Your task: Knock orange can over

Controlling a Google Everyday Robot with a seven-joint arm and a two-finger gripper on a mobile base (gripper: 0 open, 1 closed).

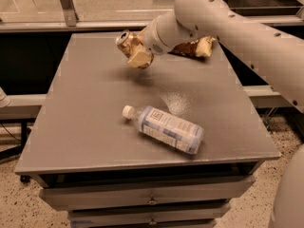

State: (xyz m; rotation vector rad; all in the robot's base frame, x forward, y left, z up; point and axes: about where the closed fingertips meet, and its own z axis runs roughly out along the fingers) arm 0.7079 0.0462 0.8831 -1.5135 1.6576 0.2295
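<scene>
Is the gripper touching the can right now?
Touching. The camera view shows the tilted can pressed against the gripper above the table, no gap between.

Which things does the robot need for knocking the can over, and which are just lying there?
For the job:
- orange can, tilted, near the far edge of the table
- gripper, right beside the can

Just lying about:
- clear bottle, on its side near the front
- snack bag, partly hidden behind the arm

Arm (pixel 237 30) reaches in from right, gripper (pixel 134 52) angled downward at far centre
</scene>
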